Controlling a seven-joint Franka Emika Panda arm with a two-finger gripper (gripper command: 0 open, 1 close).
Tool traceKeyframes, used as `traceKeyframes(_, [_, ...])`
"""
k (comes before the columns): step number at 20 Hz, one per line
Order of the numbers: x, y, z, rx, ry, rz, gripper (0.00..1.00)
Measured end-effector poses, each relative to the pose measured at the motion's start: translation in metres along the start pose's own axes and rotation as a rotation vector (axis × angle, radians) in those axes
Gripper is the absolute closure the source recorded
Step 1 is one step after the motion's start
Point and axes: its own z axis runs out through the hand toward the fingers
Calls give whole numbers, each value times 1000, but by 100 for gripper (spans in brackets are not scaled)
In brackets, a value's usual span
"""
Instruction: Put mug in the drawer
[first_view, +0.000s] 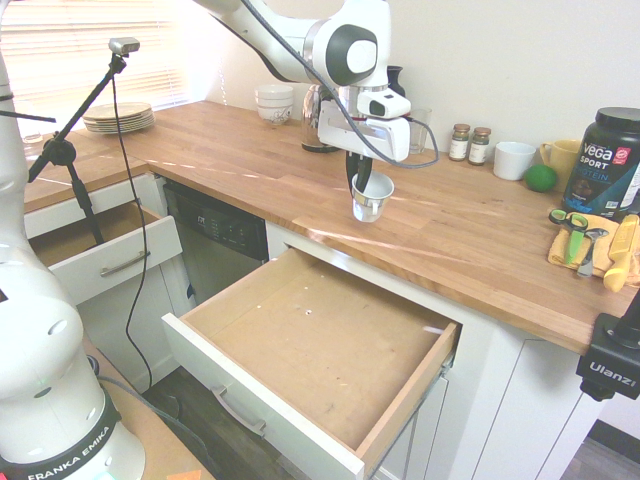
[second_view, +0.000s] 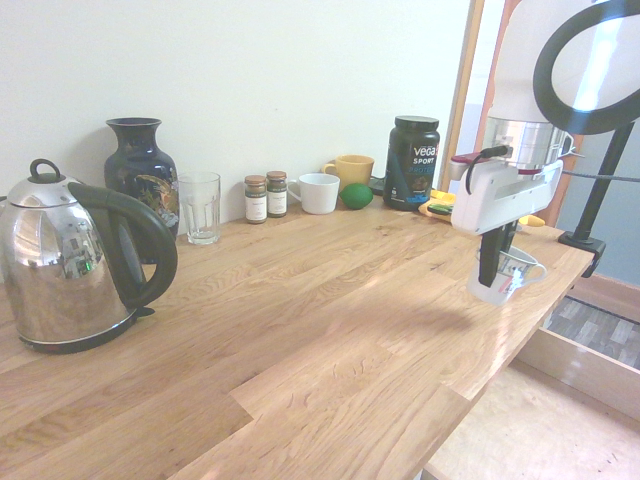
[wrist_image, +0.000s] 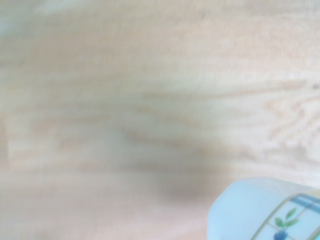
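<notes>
The white arm's two-finger gripper (first_view: 366, 183) points straight down with its dark fingers clamped on the rim of the small white tapered mug (first_view: 371, 198), which hangs clear above the butcher-block wooden countertop (first_view: 250, 160), tilted a little. In the second exterior view the same mug (second_view: 505, 275) shows a small handle and faint dark markings, and its shadow lies on the wood below. The wrist view catches only its pale side with a blue-and-green leaf motif (wrist_image: 270, 212) over blurred wood grain.

The large wide drawer with the white front and metal bar handle (first_view: 320, 350) stands pulled out at about six o'clock from the mug, its light brown wooden floor bare. A smaller white-fronted drawer (first_view: 100, 245) is open at roughly eight o'clock, well apart.

At about three o'clock along the back wall stand two small spice jars (first_view: 470, 144), a wider plain white mug (first_view: 514, 160), a yellow mug (first_view: 560, 158), a green lime (first_view: 540, 178) and a black protein tub (first_view: 606, 162). A steel kettle (second_view: 70, 265) and a dark blue vase (second_view: 141, 175) sit at the other end.
</notes>
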Motion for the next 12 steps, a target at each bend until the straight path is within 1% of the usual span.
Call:
traceKeyframes(7, [-46, 54, -19, 5, 8, -53, 100])
traceKeyframes(12, [-73, 101, -5, 6, 1, -30, 100])
